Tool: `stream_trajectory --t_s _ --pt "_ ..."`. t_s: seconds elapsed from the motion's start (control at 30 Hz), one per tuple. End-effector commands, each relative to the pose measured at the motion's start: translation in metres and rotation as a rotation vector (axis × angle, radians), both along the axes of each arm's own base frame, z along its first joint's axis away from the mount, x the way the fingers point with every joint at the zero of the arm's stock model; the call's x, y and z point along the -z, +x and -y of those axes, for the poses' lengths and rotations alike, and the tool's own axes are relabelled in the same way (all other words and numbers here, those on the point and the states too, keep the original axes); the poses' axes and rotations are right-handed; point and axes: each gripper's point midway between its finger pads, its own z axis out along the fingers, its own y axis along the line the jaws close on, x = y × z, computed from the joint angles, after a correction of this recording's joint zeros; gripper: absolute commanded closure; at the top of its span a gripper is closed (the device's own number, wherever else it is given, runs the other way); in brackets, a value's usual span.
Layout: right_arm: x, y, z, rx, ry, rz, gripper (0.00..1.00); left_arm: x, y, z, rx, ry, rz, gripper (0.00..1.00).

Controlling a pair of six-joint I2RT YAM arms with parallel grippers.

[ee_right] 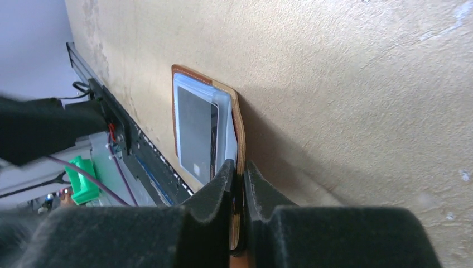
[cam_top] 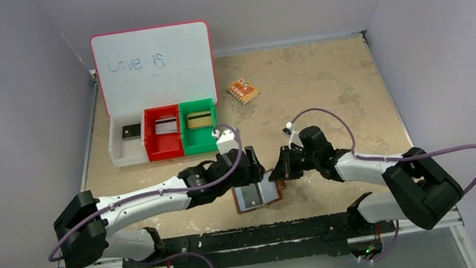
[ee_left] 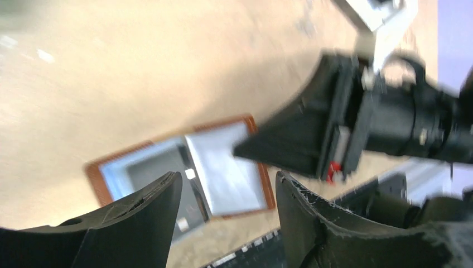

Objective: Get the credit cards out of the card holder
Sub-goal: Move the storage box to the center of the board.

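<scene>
**Table.** We see a tan, mottled flat table [cam_top: 327, 85].

**Arms.** Two black-and-white arms reach inward from its near edge and meet over the near centre.

**Left gripper.** The left gripper [ee_left: 228, 177] hangs above the wallet with its jaws spread wide and nothing between them.

**Right gripper.** The right gripper [ee_right: 239, 166] has its jaws almost together, pinching the brown right-hand edge of the wallet.

**Background.**
- A red-rimmed rectangular whiteboard [cam_top: 154, 68] with blue handwriting stands at far left.
- Before it is a touching row of three plastic bins: a white bin [cam_top: 118, 152], a red bin [cam_top: 164, 147] and a green bin [cam_top: 199, 142].

**Task object.** The brown leather-look bifold card holder [cam_top: 274, 191] lies open near the table's near edge, with its pale clear pockets upward. We cannot tell whether the pinched edge is raised.

**Cards.**
- A dark grey card [ee_right: 195, 134], thin and plastic, sits in the left pocket.
- The white bin holds a dark card [cam_top: 130, 131].
- The red bin holds a silvery-grey card [cam_top: 164, 125].
- The green bin holds a gold-olive card [cam_top: 199, 119].

**Other.** A small orange patterned packet [cam_top: 243, 90] lies right of the whiteboard, well apart from the card holder.
</scene>
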Motion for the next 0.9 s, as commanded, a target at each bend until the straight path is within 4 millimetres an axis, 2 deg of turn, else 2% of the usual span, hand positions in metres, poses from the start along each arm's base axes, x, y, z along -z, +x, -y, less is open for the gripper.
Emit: stream_trajectory --t_s 0.0,0.07,0.13,0.2,0.37,0.57,0.67,0.77,0.87 --pt "0.001 -0.013 -0.005 -0.070 0.057 0.003 0.87 -0.006 0.042 -0.048 -0.176 0.070 0.014 0.38" --pt "0.003 -0.018 -0.006 -0.071 0.081 -0.016 0.84 -0.002 0.047 -0.061 -0.215 0.085 0.006 0.38" --pt "0.009 -0.012 0.000 -0.019 0.030 -0.030 0.72 0.000 0.047 -0.066 -0.226 0.106 0.004 0.37" --pt "0.007 -0.006 0.004 0.013 0.000 -0.012 0.63 0.007 0.045 -0.073 -0.246 0.132 -0.012 0.37" --pt "-0.028 0.009 0.006 0.054 0.002 0.090 0.40 0.018 0.041 -0.091 -0.317 0.142 -0.028 0.35" --pt "-0.064 0.022 0.009 0.076 -0.018 0.174 0.34 0.008 0.046 -0.106 -0.385 0.142 0.015 0.32" --pt "-0.073 0.023 0.005 0.053 -0.008 0.179 0.34 -0.008 0.062 -0.113 -0.404 0.178 0.066 0.27" --pt "-0.077 0.024 0.004 0.050 -0.008 0.184 0.33 -0.024 0.094 -0.127 -0.414 0.254 0.092 0.19" --pt "-0.080 0.025 0.008 0.072 -0.013 0.196 0.32 -0.040 0.130 -0.132 -0.409 0.249 0.103 0.16"
